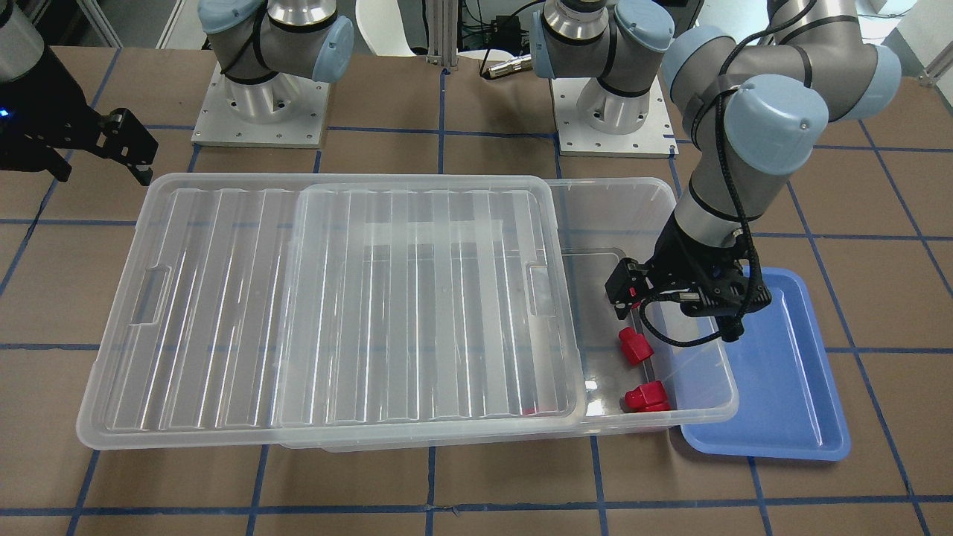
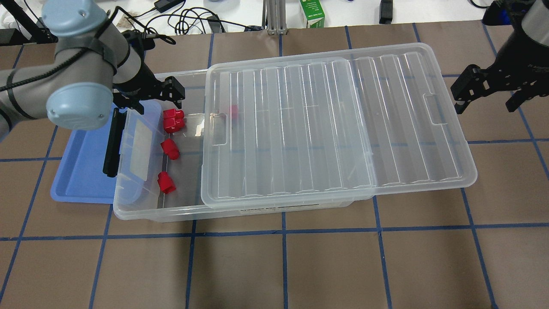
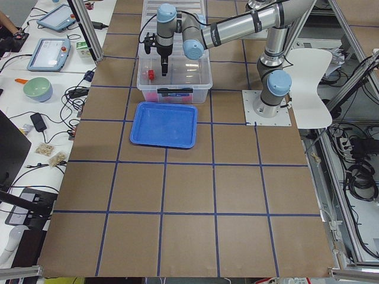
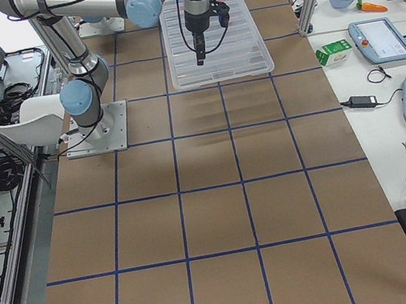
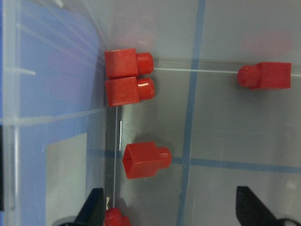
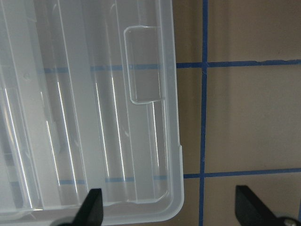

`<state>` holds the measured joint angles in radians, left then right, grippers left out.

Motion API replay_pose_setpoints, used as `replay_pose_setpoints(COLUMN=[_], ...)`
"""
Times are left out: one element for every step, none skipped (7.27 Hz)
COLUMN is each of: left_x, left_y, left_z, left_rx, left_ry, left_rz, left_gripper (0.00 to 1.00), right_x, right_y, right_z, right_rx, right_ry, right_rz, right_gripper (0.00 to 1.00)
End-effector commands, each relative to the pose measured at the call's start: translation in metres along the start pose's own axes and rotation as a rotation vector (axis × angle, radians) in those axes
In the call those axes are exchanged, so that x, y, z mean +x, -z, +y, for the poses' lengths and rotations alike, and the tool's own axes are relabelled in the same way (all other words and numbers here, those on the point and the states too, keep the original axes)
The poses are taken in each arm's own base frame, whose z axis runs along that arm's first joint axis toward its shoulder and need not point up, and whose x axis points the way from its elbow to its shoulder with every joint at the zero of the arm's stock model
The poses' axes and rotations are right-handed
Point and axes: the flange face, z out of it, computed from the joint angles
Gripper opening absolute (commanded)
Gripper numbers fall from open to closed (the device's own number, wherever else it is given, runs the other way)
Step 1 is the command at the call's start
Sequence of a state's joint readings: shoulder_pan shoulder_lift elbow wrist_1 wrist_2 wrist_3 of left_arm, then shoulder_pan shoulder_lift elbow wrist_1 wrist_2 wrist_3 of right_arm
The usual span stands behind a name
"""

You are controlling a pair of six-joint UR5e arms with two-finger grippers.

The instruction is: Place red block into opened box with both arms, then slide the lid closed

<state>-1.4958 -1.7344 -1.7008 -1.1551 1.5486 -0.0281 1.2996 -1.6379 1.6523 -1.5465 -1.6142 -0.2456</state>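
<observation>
Several red blocks lie inside the clear box [image 2: 141,212] at its uncovered end: two side by side [image 2: 173,119], one [image 2: 170,149] and one [image 2: 166,182] further along, and one [image 2: 233,111] seen through the lid. The ribbed clear lid [image 2: 334,128] covers most of the box and overhangs its right end. My left gripper [image 2: 171,92] hovers open over the uncovered end, above the blocks [image 5: 146,160], holding nothing. My right gripper [image 2: 489,96] stands open just beyond the lid's far short edge, over the lid's corner [image 6: 160,188].
A blue tray [image 2: 81,171] lies against the box's left end, partly under it, beside the box's black bar [image 2: 112,146]. Brown table with blue tape lines surrounds everything. Both arm bases [image 1: 260,112] stand behind the box.
</observation>
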Motion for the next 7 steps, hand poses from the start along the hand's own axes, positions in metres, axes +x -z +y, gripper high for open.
replay_pose_setpoints(left_x=[0.009,0.02,0.03,0.035,0.047,0.059,0.063], left_y=[0.068,0.083,0.09,0.082,0.085,0.087,0.085], left_z=[-0.002,0.008,0.017,0.022,0.028,0.028,0.03], left_rx=[0.025,0.041,0.02,0.003,0.011,0.017,0.015], left_ry=[-0.007,-0.03,-0.055,-0.076,-0.091,-0.106,-0.114], left_rz=[-0.003,-0.005,-0.047,-0.111,-0.097,-0.089,-0.096], left_gripper=[1.0,1.0,1.0,1.0,1.0,1.0,1.0], right_x=[0.001,-0.004,-0.018,-0.021,-0.015,0.002,0.024], right_y=[0.002,0.009,0.009,0.006,-0.008,-0.01,-0.02], right_z=[0.0,0.005,0.007,0.002,-0.009,-0.015,-0.023], right_rx=[0.005,0.02,0.011,0.018,-0.011,0.001,-0.001], right_ry=[0.004,-0.004,0.011,0.02,0.012,-0.005,-0.043], right_rz=[0.007,0.003,0.002,-0.001,-0.003,0.008,0.006], right_gripper=[1.0,1.0,1.0,1.0,1.0,1.0,1.0])
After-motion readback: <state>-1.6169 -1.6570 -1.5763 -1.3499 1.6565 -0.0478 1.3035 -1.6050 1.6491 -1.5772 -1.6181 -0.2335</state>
